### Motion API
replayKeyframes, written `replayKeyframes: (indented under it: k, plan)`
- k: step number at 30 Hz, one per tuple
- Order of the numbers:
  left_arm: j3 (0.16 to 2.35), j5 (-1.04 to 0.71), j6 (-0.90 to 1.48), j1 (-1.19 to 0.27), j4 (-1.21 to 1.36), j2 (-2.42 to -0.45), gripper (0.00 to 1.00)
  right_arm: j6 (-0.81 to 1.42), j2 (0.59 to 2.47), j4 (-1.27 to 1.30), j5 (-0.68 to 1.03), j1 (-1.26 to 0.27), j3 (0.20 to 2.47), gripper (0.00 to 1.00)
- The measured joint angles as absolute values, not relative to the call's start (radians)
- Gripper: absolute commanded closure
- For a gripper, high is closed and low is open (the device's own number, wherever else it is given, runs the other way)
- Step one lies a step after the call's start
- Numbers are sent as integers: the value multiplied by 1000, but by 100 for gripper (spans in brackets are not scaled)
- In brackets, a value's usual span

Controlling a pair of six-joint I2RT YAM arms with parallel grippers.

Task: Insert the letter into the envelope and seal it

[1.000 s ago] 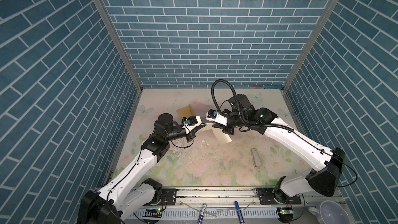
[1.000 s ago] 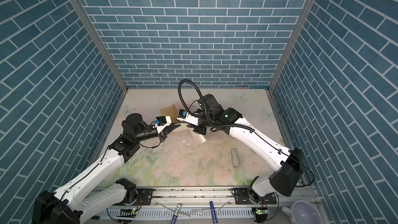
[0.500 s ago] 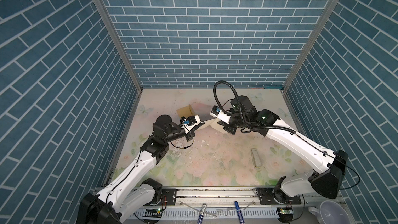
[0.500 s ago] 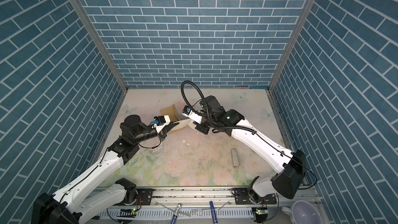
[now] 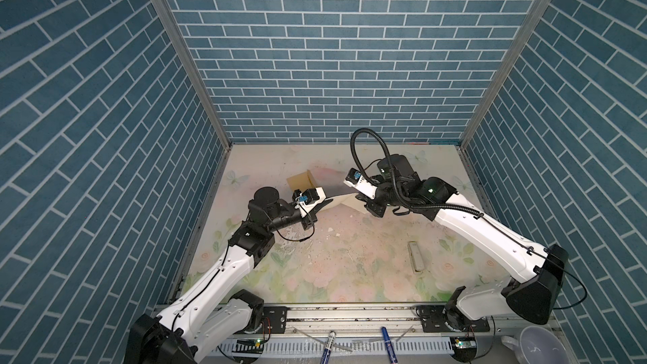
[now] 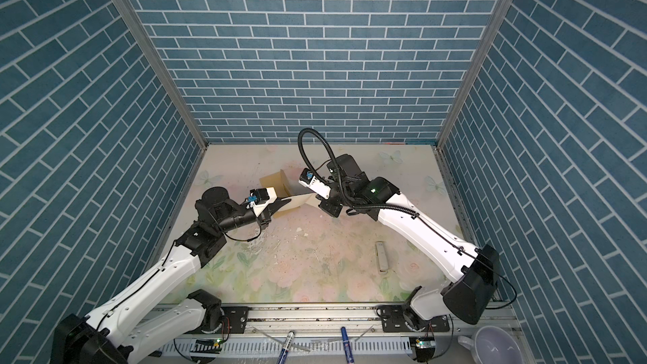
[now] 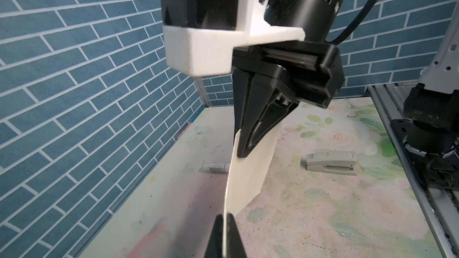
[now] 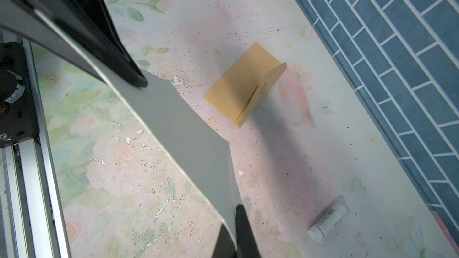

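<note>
The letter (image 5: 345, 199) is a thin cream sheet held in the air between both grippers, above the back middle of the table. My left gripper (image 5: 327, 201) is shut on one end of it, with the sheet edge-on between the fingertips in the left wrist view (image 7: 225, 219). My right gripper (image 5: 360, 197) is shut on the other end (image 8: 234, 219). The letter (image 8: 186, 125) looks grey and curved in the right wrist view. The mustard envelope (image 8: 238, 88) lies on the table behind the letter with its flap raised, and shows in both top views (image 5: 301, 180) (image 6: 276, 182).
A grey stapler (image 5: 416, 257) lies on the right of the floral table. A white tube (image 8: 327, 222) lies by the back wall. Pens (image 5: 329, 344) sit on the front rail and a white cup (image 5: 535, 344) stands at the front right corner.
My right gripper has closed on the letter's end and moved slightly to the right. The sheet now spans between both grippers instead of hanging down. The left gripper has stayed shut.
</note>
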State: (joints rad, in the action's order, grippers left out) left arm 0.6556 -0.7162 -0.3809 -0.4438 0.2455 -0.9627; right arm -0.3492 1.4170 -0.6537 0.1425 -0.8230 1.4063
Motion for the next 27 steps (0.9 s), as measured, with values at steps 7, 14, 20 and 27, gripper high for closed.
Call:
replayKeyframes:
  k: [7,14,20,27]
  plan:
    - [640,-699,-381,-445,253,-948,100,-336,1417,-663,166,-795,1406,94]
    - [639,-688,-381,-445,258,-946,100,-321,1415,-673,184,-778,1404,100]
    - [639,-680,-381,-445,261,-946,100,-318,1415,-674,196,-774,1404,100]
    - [639,-681,-377,-445,261,-946,97,-318,1415,-674,199,-773,1403,100]
